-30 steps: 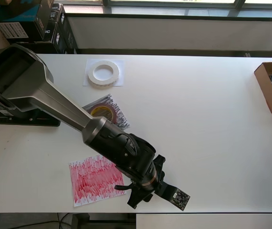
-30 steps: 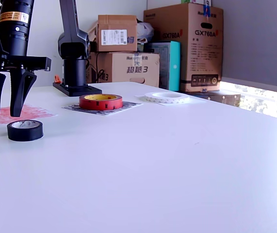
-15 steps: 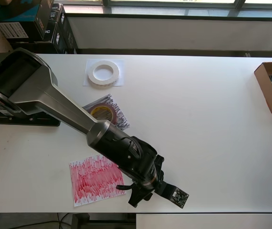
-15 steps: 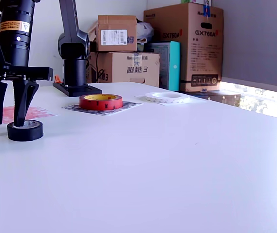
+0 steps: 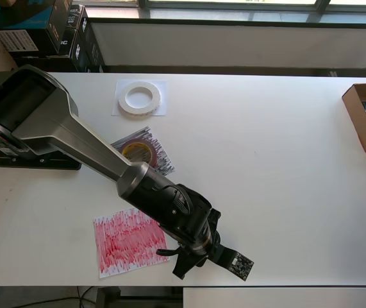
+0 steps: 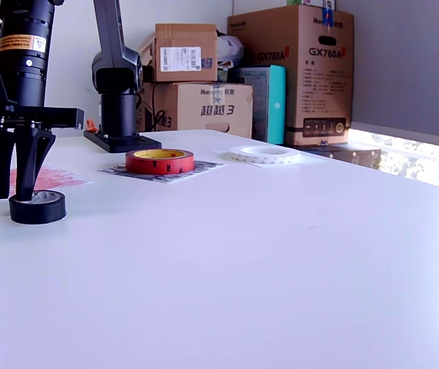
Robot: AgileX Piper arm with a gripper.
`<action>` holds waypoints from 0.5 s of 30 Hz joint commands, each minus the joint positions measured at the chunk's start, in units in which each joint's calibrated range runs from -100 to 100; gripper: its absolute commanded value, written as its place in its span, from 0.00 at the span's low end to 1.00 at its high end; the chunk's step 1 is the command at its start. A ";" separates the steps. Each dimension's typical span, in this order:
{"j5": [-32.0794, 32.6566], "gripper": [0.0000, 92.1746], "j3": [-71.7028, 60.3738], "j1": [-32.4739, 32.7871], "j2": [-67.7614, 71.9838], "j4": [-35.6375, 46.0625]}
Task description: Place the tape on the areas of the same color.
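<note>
End effector (image 6: 13, 181) is down on the black tape roll (image 6: 38, 207), fingers partly open with one inside the hole. Roll sits on the counter (image 6: 281, 246) just beside the red-scribbled sheet (image 5: 126, 241).

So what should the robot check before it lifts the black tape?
1. Gripper down at the black tape: ok.
2. Fingers closed on the roll: cannot tell, one seems inside the hole.
3. Black sheet free: not ok, the red tape sits on it.
4. Red sheet free: ok.
5. White tape on the white sheet: ok.
</note>
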 commanded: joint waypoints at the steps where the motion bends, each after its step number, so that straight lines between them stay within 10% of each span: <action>1: 0.06 0.27 -0.17 -0.39 0.33 0.09; 15: -1.09 0.02 -0.08 -0.63 0.33 0.09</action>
